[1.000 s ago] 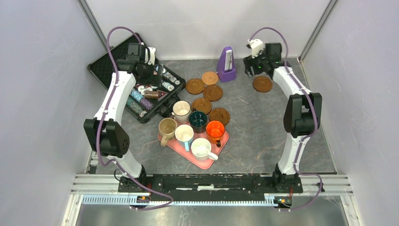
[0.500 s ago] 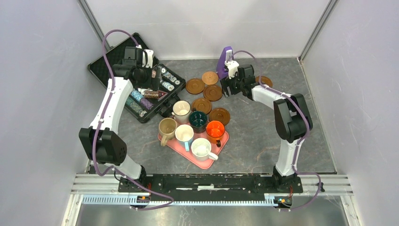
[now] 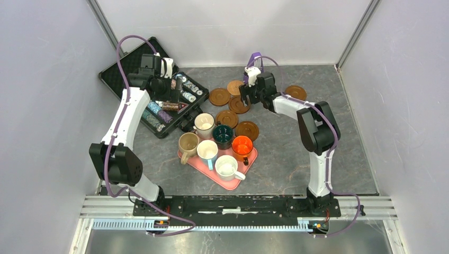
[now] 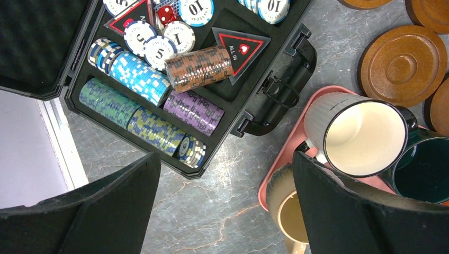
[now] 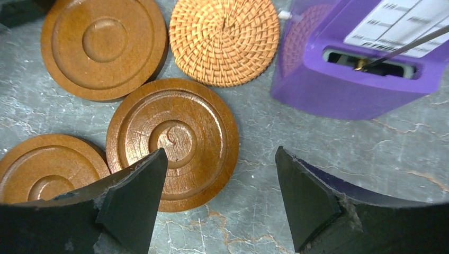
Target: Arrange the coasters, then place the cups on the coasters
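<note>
Jaws of right gripper [image 5: 218, 159] wide, empty, over dark coaster [image 5: 172, 143]; woven coaster [image 5: 224, 39] at its 12 o'clock. Left gripper [image 4: 225, 159] wide, empty, near chip case [image 4: 249, 74]. Cups [image 3: 207, 150] bunched at pink tray [image 3: 204, 168], 6 o'clock of coasters.

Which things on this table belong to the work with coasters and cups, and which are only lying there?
Part of the job: wooden coasters, woven coaster, cups.
Only lying there: poker chip case, purple metronome, pink tray.
</note>
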You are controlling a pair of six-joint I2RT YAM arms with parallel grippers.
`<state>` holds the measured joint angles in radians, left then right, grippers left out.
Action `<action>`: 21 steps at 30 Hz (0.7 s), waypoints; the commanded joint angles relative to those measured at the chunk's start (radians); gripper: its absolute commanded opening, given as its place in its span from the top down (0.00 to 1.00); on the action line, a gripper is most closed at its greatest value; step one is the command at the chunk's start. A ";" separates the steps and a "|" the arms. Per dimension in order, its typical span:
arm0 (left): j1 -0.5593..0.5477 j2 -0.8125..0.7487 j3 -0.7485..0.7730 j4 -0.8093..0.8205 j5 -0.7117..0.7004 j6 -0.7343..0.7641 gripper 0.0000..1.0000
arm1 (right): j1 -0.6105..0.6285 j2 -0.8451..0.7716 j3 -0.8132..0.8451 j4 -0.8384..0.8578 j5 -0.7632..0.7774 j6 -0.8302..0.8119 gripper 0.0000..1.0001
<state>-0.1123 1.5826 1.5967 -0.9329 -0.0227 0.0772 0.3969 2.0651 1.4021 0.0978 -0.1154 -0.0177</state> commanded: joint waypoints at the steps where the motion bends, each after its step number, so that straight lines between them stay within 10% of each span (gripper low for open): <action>1: 0.005 -0.049 -0.004 0.021 -0.006 0.032 0.00 | 0.020 0.043 0.057 0.024 0.038 0.011 0.18; 21: 0.005 -0.099 -0.061 0.049 0.016 0.053 0.00 | -0.022 0.043 -0.052 -0.095 0.121 -0.042 0.38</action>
<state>-0.1123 1.5318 1.5627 -0.9306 -0.0231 0.0788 0.4088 2.1395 1.4055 0.0692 -0.0097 -0.0292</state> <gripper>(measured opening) 0.997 0.643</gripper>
